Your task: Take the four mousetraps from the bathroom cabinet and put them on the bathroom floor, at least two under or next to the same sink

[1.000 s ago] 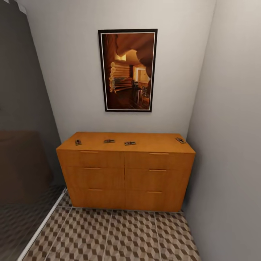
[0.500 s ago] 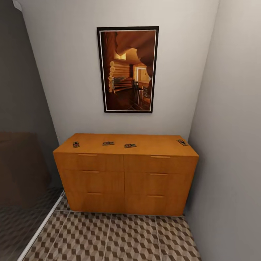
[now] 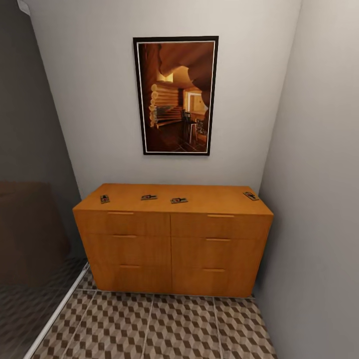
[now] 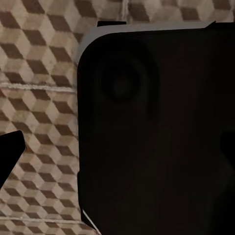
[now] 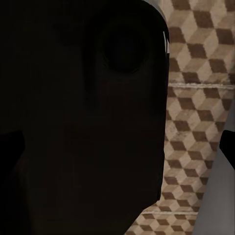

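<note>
The orange-brown cabinet (image 3: 172, 239) stands against the far wall in the head view, all drawers shut. Several mousetraps lie flat on its top: one near the left end (image 3: 104, 199), two around the middle (image 3: 148, 197) (image 3: 179, 200), one at the right back corner (image 3: 251, 196). The cube-patterned bathroom floor (image 3: 149, 324) spreads in front of it. The bathroom sink is out of view. My left gripper (image 4: 117, 152) and right gripper (image 5: 119, 147) hang low over the tiles, dark fingertips (image 4: 10, 156) (image 5: 229, 147) far apart, holding nothing.
A framed picture (image 3: 175, 94) hangs above the cabinet. A grey wall (image 3: 319, 199) closes the right side. A dark glass shower screen (image 3: 30, 224) with a white sill (image 3: 57, 311) runs along the left. My dark body (image 4: 156, 122) fills much of both wrist views.
The head view drew slightly closer to the cabinet between one second and half a second ago; since then it holds still. The mousetraps have not moved.
</note>
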